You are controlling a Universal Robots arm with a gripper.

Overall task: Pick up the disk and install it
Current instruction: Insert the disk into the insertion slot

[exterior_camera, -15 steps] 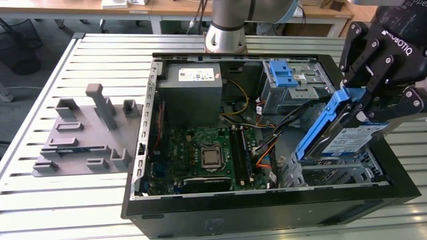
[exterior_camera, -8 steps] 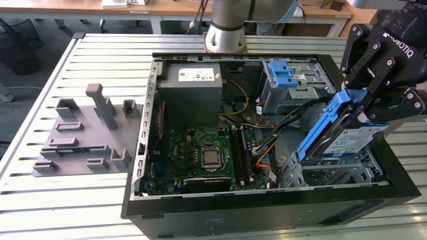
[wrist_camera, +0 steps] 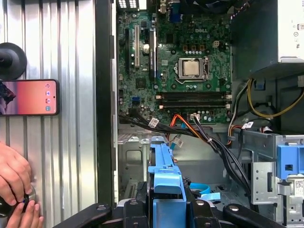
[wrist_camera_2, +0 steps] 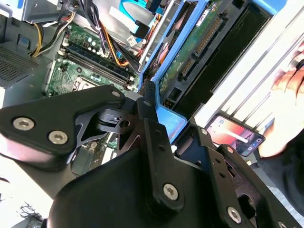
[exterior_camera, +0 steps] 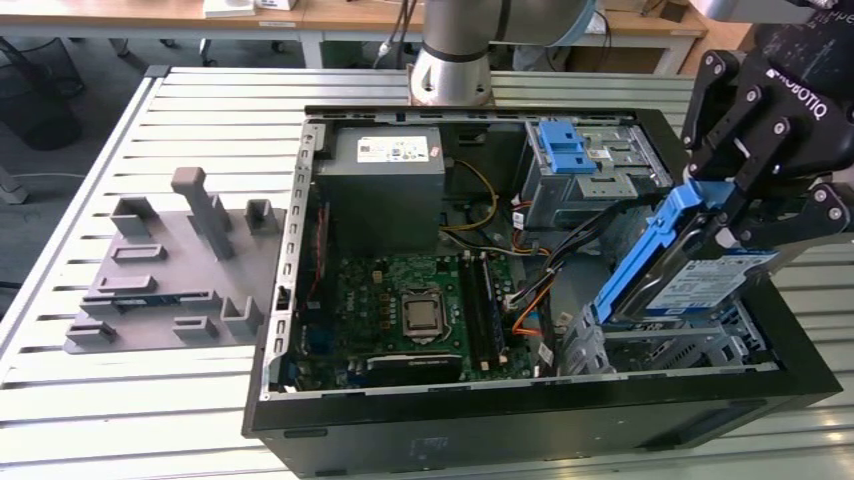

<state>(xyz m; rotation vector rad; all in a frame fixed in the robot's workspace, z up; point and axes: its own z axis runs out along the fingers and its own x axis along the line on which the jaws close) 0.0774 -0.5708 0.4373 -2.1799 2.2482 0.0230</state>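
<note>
The disk [exterior_camera: 697, 282], a silver drive with a white-and-blue label in a bright blue carrier frame [exterior_camera: 651, 255], hangs tilted on edge over the metal bay [exterior_camera: 667, 348] at the near corner of the open computer case [exterior_camera: 534, 425], on the exterior view's right. My gripper [exterior_camera: 745, 212] is shut on its upper end. The second wrist view shows the disk's green circuit-board side [wrist_camera_2: 197, 54] running away from my gripper [wrist_camera_2: 164, 118]. In the first wrist view the blue carrier [wrist_camera: 166, 178] sticks out from between my fingers [wrist_camera: 197, 209], above the bay [wrist_camera: 135, 159].
Inside the case lie the motherboard [exterior_camera: 400, 300], the grey power-supply box [exterior_camera: 387, 180], cable bundles [exterior_camera: 534, 250] and a drive cage with blue latches [exterior_camera: 587, 160]. A grey fixture [exterior_camera: 174, 270] sits on the slatted table. A phone [wrist_camera: 31, 97] and a person's hand [wrist_camera: 14, 175] are beside the case.
</note>
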